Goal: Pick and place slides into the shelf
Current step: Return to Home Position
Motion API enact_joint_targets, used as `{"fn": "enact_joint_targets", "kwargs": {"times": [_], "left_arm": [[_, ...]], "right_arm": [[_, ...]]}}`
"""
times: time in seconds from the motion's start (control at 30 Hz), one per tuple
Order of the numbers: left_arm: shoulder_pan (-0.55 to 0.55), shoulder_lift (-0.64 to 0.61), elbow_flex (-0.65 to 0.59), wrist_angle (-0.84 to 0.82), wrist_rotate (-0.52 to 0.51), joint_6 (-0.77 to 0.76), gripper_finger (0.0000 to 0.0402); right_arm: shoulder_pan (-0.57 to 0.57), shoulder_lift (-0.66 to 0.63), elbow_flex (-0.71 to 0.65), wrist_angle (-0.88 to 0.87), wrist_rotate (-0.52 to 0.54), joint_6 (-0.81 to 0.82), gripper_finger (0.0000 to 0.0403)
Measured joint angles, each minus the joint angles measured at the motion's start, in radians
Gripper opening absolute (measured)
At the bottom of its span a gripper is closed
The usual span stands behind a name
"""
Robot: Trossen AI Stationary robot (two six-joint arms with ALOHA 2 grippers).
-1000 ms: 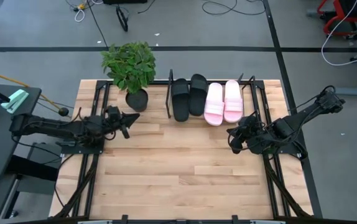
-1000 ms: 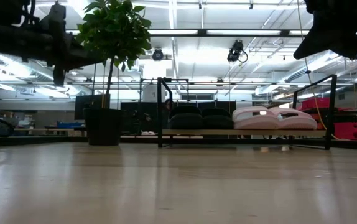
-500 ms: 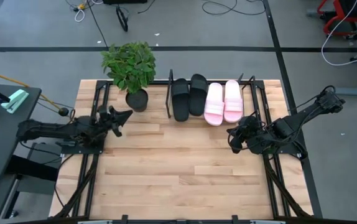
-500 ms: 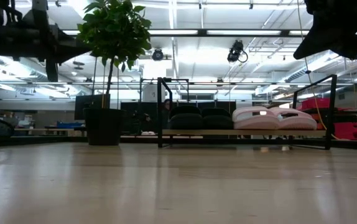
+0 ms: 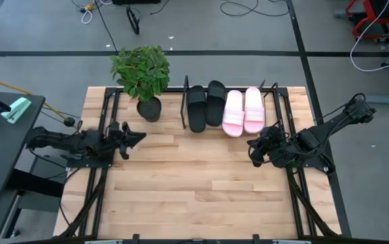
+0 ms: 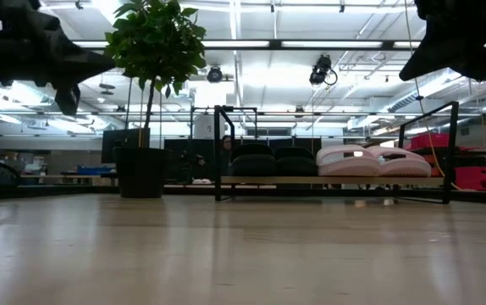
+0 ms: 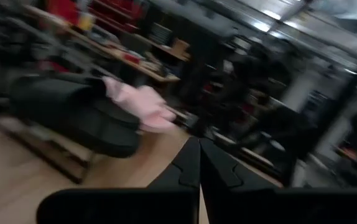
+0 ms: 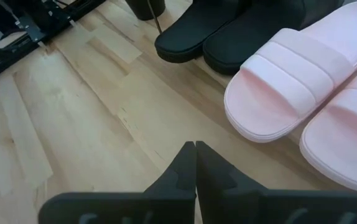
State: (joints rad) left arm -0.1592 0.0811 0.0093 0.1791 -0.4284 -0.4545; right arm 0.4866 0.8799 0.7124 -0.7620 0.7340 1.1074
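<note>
On the shelf (image 5: 185,102), in the upper middle of the high view, you have four sandals lying side by side. Reading left to right there, they are a black slide (image 5: 196,108), a second black slide (image 5: 215,102), a pink slide (image 5: 233,113) and a second pink slide (image 5: 253,110). Each pair lies pressed together, and the black pair sits just beside the pink pair. The second black slide lies a little higher in the frame than its partner. In the low view all four rest on the shelf's light wooden base, between the two thin black end frames. The black ones fill the left half and the pink ones the right half. A potted plant (image 5: 140,74) stands just to the left of the shelf's left end frame, in the upper left part of the table (image 5: 194,190).

Your left gripper (image 5: 137,137) hangs at the middle left of the high view, over the table's left edge. It sits below the plant pot in the frame and points toward the right. In the left wrist view its two fingers meet with no gap and nothing is between them.

Your right gripper (image 5: 254,152) hangs at the middle right of the high view, below the pink pair and apart from it, pointing left. The right wrist view shows its fingers pressed together and empty.

In the low view both arms sit high in the top corners, well above the tabletop.
</note>
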Motion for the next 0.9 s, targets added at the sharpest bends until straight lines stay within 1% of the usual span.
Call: {"fn": "enact_joint_targets", "kwargs": {"times": [0.13,0.23,0.37,0.5,0.6,0.8,0.9], "left_arm": [[-0.032,0.0,0.0,0.004,0.087,0.029,0.0007],[-0.034,0.0,0.0,0.04,0.162,0.064,0.0004],[-0.03,0.0,0.0,0.041,0.174,0.109,0.0007],[0.019,0.001,-0.001,0.038,0.178,0.136,0.0004],[0.066,0.002,-0.001,-0.002,0.198,0.137,0.0005],[0.135,0.002,-0.001,-0.006,0.323,0.103,0.0004],[0.143,0.002,-0.001,-0.004,0.329,0.124,0.0003]], "right_arm": [[0.0,0.0,0.0,0.0,0.001,0.001,0.0002],[0.0,-0.001,0.0,0.0,0.001,0.001,0.0002],[0.0,-0.008,0.0,0.002,0.001,0.001,0.0002],[0.0,-0.021,0.0,0.003,0.002,0.001,0.0002],[0.0,-0.032,0.0,0.003,0.003,0.001,0.0002],[0.0,-0.038,0.0,0.003,0.003,0.001,0.0002],[0.0,-0.038,0.0,0.003,0.003,0.002,0.0002]]}}
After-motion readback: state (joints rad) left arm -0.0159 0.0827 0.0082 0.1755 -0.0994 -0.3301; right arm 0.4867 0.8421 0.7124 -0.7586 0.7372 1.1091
